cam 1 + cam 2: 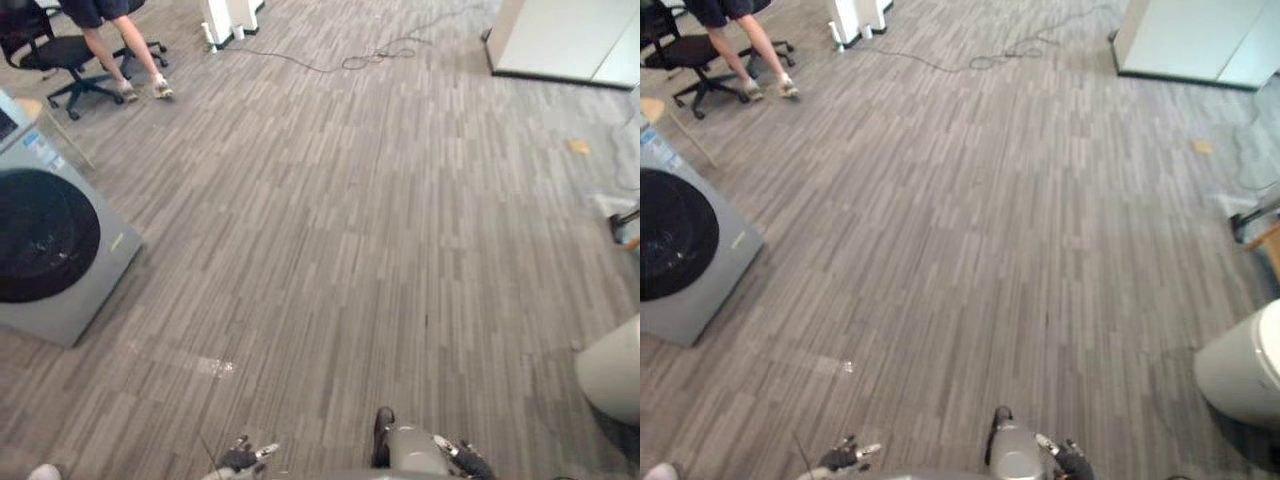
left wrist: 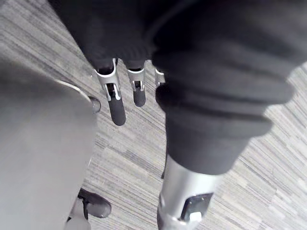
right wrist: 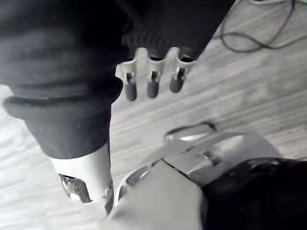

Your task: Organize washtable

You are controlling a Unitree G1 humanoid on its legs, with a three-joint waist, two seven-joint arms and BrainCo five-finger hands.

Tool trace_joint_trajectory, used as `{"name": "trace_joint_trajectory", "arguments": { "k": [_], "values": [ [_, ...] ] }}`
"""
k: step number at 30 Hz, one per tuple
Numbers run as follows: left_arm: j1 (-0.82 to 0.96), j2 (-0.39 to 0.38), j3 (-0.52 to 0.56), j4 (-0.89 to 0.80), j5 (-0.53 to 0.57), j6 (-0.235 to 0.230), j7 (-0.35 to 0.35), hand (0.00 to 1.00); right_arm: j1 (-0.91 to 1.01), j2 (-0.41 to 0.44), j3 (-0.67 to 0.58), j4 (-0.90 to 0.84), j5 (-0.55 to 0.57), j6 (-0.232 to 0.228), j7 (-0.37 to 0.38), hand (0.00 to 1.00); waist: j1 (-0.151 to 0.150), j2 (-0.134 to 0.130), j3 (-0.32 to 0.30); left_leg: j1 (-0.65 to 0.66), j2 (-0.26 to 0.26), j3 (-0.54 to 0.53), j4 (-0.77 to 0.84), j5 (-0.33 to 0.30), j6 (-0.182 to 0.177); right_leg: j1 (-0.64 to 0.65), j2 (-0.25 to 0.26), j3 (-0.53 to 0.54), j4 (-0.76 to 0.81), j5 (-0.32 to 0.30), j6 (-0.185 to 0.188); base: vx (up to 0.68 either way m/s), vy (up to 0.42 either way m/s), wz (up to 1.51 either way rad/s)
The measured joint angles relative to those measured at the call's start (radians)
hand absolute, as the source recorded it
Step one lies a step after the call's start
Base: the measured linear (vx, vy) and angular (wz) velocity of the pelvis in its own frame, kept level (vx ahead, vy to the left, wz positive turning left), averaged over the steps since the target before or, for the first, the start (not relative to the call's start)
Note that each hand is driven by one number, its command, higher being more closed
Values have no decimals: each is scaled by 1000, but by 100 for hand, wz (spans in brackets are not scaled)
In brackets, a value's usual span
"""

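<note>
Wood-pattern floor lies in front of me, with no washtable items on it. My left hand (image 2: 116,105) hangs low at my side, its fingers straight and holding nothing; it also shows at the bottom of the left eye view (image 1: 240,459). My right hand (image 3: 152,85) hangs the same way on the other side, fingers relaxed and empty, and shows low in the left eye view (image 1: 468,462). Both hands are over bare floor.
A grey front-loading washing machine (image 1: 50,250) stands at the left. A person's legs (image 1: 125,55) are by a black office chair (image 1: 55,50) at the far left. A white cabinet (image 1: 565,35) stands far right, a loose cable (image 1: 370,55) near it. A white rounded container (image 1: 615,375) is at the right edge.
</note>
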Motion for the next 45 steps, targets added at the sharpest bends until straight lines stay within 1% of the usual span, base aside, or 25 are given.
{"name": "trace_joint_trajectory", "arguments": {
  "k": [4,5,7,9,12,13,14,15,16,17,18,21,23,25,28,29,30,33,35,36,38,39,40,42,45],
  "values": [
    [-1,-4,2,-10,-29,0,-5,0,2,-5,5,4,-18,0,0,0,2,4,-3,-103,65,-32,305,44,-53,129,55,-39,-83,-45,-22,414,-193,22],
    [-5,-4,5,-22,-57,-3,11,0,-1,-8,10,19,-35,3,-2,0,7,1,-1,-154,86,-44,451,97,-80,189,72,-40,-127,-45,-28,374,-158,0],
    [-11,-1,8,-44,-96,-11,30,0,1,-8,14,28,-44,9,-5,0,29,-18,3,-225,98,-25,670,73,-102,268,72,-27,-171,-44,-32,368,-109,-13],
    [-13,-1,10,-55,-139,-29,42,0,-5,5,9,43,-44,9,-21,0,39,-35,7,-286,66,57,769,-34,-23,349,48,22,-207,-44,-32,321,43,-24],
    [-31,8,10,-62,-158,-43,48,0,-33,10,-10,76,-44,13,-23,0,58,-55,18,-385,-9,117,682,-100,22,391,4,61,-228,-46,-28,244,195,-33],
    [-36,20,7,-62,-165,-45,48,0,-43,27,-31,88,-44,15,-23,0,58,-74,30,-411,-67,111,526,-94,25,418,-34,62,-231,-60,-5,293,289,-37],
    [-34,20,3,-60,-169,-43,48,0,-41,28,-35,89,-44,13,-23,0,58,-74,30,-416,-86,99,428,-86,23,428,-44,63,-231,-72,15,315,333,-47],
    [-23,8,0,-57,-177,-36,49,0,-36,15,-44,86,-43,11,-21,0,61,-52,29,-405,-99,64,258,39,62,443,-38,68,-239,-103,66,226,252,-39],
    [-26,13,2,-56,-183,-33,48,0,-38,16,-44,90,-44,10,-24,0,63,-57,28,-391,-123,69,257,58,126,461,-54,79,-250,-115,83,310,307,-27],
    [-31,27,0,-57,-181,-31,51,0,-35,32,-37,93,-44,13,-25,0,60,-74,28,-385,-145,82,245,44,115,468,-75,81,-263,-111,79,321,252,-7],
    [-34,29,-2,-55,-180,-31,49,0,-37,35,-38,94,-45,14,-22,0,63,-89,20,-387,-150,82,244,28,126,458,-57,103,-263,-91,62,348,244,-5],
    [-34,41,22,-41,-183,-29,35,0,-33,45,-49,98,-71,10,-21,0,90,-104,11,-379,-151,118,305,-20,174,455,-64,142,-266,-42,67,264,146,-32],
    [-26,43,55,-36,-182,-26,30,0,-35,51,-69,97,-87,10,-15,0,108,-105,5,-355,-155,152,312,-55,184,443,-85,191,-238,-33,78,251,131,-56],
    [-21,30,91,-7,-177,-20,30,0,-35,45,-82,93,-93,12,3,0,108,-89,-9,-294,-173,185,243,-81,182,335,-119,232,-14,-39,87,238,151,-51],
    [-5,36,90,-1,-145,-10,28,0,-13,50,-131,85,-89,11,4,0,103,-94,-13,-186,-205,216,172,-88,206,181,-167,278,385,-9,111,217,100,-13],
    [8,43,91,2,-132,-6,28,0,-5,57,-150,88,-80,13,4,0,98,-94,-12,-127,-220,214,146,-99,212,127,-183,262,553,-16,107,371,93,9],
    [21,46,91,10,-122,-6,28,0,-3,57,-149,85,-70,11,5,0,88,-93,-13,-62,-227,207,107,-102,213,84,-183,218,656,-47,78,377,80,14],
    [41,49,91,44,-83,5,9,0,-6,53,-137,55,-36,1,7,0,56,-72,-13,41,-208,184,19,-96,203,-26,-171,56,649,-163,32,302,19,25],
    [52,42,94,60,-59,13,3,0,-4,46,-139,45,-20,-2,7,0,51,-49,-12,73,-177,169,-6,-98,189,-84,-147,21,539,-176,33,322,-94,29],
    [53,34,104,75,-55,16,-1,0,-3,43,-138,40,-6,-4,6,0,50,-31,-10,96,-144,152,-23,-99,177,-120,-119,16,407,-164,38,465,-195,52],
    [62,25,128,77,-48,20,-11,0,0,42,-138,37,6,-3,5,0,46,-24,-2,115,-103,119,-42,-104,151,-148,-90,32,163,-70,63,420,-246,61],
    [71,23,170,70,-47,19,-16,0,13,50,-138,41,7,0,3,0,43,-44,-2,135,-96,98,-60,-114,122,-136,-81,70,-25,27,86,472,-320,66],
    [76,14,215,70,-50,19,-15,0,16,55,-147,53,9,2,4,0,48,-52,0,175,-80,74,-77,-131,91,-115,-68,89,-38,182,77,477,-303,53],
    [85,-25,282,69,-62,18,-23,0,3,42,-157,51,10,-4,3,0,58,-19,9,176,-50,68,-64,-106,90,-137,-44,81,47,92,55,451,-265,10],
    [103,-61,335,69,-74,17,-25,0,5,40,-185,38,20,1,8,0,50,8,1,171,-15,25,-10,-36,31,-121,-35,53,116,-8,42,421,-221,15]
  ]
}}
